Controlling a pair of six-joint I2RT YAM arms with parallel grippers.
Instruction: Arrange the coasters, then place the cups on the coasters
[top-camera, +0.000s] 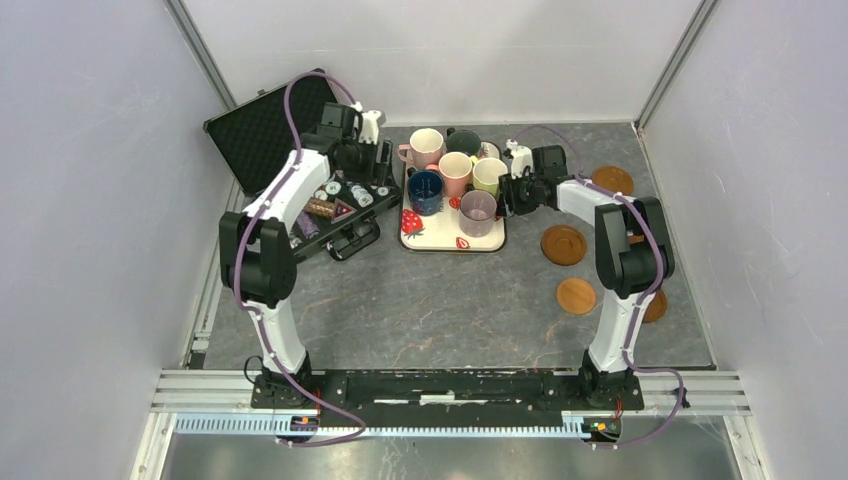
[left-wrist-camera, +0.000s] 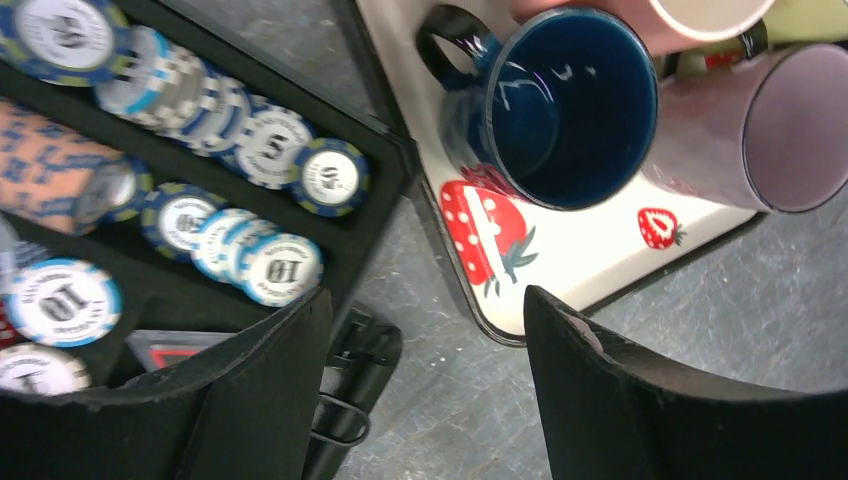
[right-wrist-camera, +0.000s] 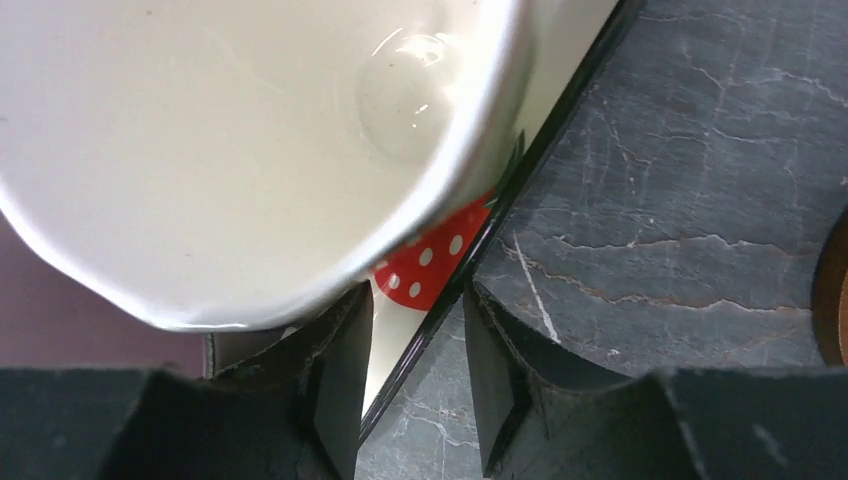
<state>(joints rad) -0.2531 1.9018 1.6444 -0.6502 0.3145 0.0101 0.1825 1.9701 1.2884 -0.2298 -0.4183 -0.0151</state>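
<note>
Several cups stand crowded on the strawberry-print tray (top-camera: 450, 246): two pink (top-camera: 427, 146), dark green (top-camera: 463, 140), yellow-green (top-camera: 490, 173), navy (top-camera: 425, 190) and lilac (top-camera: 478, 210). Brown coasters (top-camera: 563, 245) (top-camera: 576, 296) (top-camera: 612, 180) lie on the table to the right, and one more is half hidden behind the right arm. My left gripper (top-camera: 385, 170) (left-wrist-camera: 428, 310) is open over bare table between the chip case and the tray's left rim (left-wrist-camera: 500, 325), near the navy cup (left-wrist-camera: 560, 110). My right gripper (top-camera: 508, 195) (right-wrist-camera: 418, 295) straddles the tray's right rim (right-wrist-camera: 500, 215), narrowly open, one finger under a pale cup (right-wrist-camera: 250, 130).
An open black case (top-camera: 270, 125) of poker chips (left-wrist-camera: 270, 150) lies left of the tray, its latch just under my left fingers. A coaster's edge (right-wrist-camera: 835, 290) shows at the right of the right wrist view. Enclosure walls stand on three sides.
</note>
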